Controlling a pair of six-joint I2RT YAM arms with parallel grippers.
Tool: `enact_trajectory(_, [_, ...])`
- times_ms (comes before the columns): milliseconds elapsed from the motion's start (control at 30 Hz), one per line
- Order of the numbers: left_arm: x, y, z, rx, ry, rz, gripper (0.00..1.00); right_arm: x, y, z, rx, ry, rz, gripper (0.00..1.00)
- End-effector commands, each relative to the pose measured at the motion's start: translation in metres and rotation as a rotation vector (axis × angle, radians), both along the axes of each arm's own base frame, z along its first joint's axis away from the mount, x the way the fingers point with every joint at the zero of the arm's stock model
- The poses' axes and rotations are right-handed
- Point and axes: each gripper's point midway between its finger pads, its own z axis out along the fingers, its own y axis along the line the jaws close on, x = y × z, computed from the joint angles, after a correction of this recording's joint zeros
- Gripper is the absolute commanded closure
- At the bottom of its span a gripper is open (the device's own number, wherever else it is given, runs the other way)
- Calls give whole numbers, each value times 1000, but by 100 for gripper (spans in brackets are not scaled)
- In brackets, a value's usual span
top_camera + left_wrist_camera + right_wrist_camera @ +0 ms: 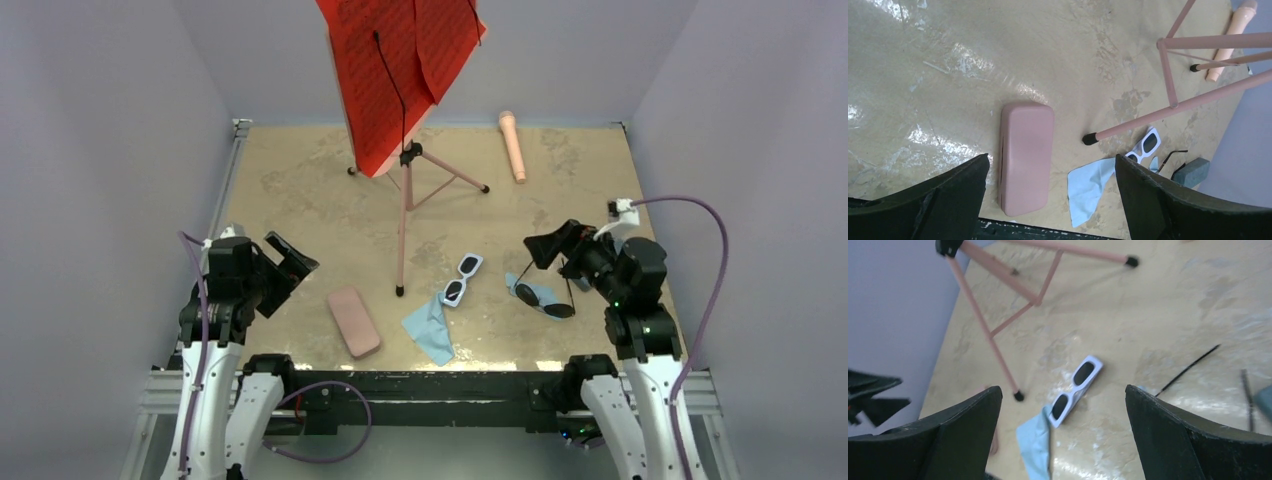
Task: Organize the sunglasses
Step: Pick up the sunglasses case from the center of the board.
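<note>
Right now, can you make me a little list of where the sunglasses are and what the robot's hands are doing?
white sunglasses: flat on table, next to blue cloth
black sunglasses: on table, near right gripper
pink case: closed, near left gripper
left gripper: open, holding nothing
right gripper: open, holding nothing

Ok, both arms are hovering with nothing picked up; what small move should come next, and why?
Probably lower the right tool toward the white sunglasses: the tool is open and empty, and that pair lies untouched, centred in its wrist view, apart from the music stand's foot.
</note>
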Motion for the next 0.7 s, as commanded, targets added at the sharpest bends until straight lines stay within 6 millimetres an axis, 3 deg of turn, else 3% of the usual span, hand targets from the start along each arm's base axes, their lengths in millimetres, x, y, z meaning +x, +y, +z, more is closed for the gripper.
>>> enact_trajectory(0, [5, -3, -6, -41, 16, 22, 0, -12, 68, -32, 68, 171, 314, 1])
enact_trajectory(167, [-10, 8, -18, -5, 95, 80, 0, -33, 164, -45, -23, 150, 507, 1])
enact_trajectory(333, [-26, 17, -18, 31, 126, 130, 0, -47, 255, -68, -187, 215, 527, 1])
enact_trajectory(400, [-31, 23, -15, 54, 117, 158, 0, -67, 302, -70, -234, 209, 605, 1])
enact_trajectory(567, [-43, 32, -7, 96, 107, 185, 0, -82, 368, -97, -457, 196, 616, 1])
enact_trajectory(667, [-48, 34, -6, 106, 116, 192, 0, -85, 388, -115, -504, 202, 636, 1])
